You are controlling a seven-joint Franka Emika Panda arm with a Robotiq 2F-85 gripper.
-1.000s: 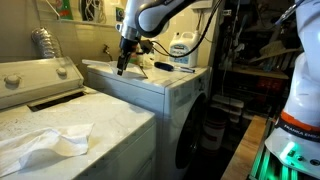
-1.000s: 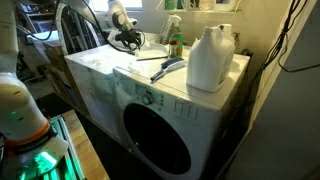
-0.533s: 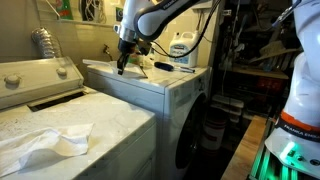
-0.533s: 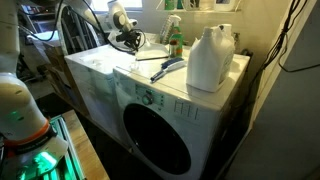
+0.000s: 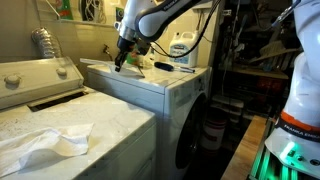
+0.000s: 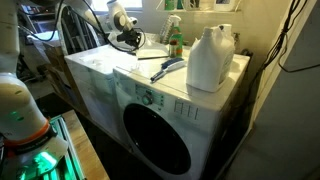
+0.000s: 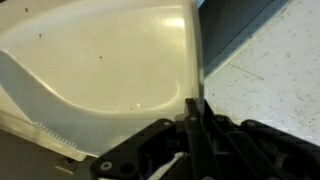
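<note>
With our fingers (image 5: pixel 119 66), upper centre, apparently pinched shut on the white plastic piece, we'd lower them gently, square to the white table (image 5: pixel 150 86).

The black metal gripper (image 7: pixel 194 112) enters at six o'clock, its fingers pressed onto a smooth white curved plastic surface (image 7: pixel 100 60), which fills nine to twelve o'clock. A dark grey band (image 7: pixel 235 30) crosses one o'clock, and a pale speckled surface (image 7: pixel 275 85) lies at three o'clock.

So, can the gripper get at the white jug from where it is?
Likely yes, once it has set down the white plastic piece. The gripper, apparently shut on that, hangs over the washer top. The jug stands upright at the other end, with nothing above it. A low dark tool and a green spray bottle are between them.
</note>
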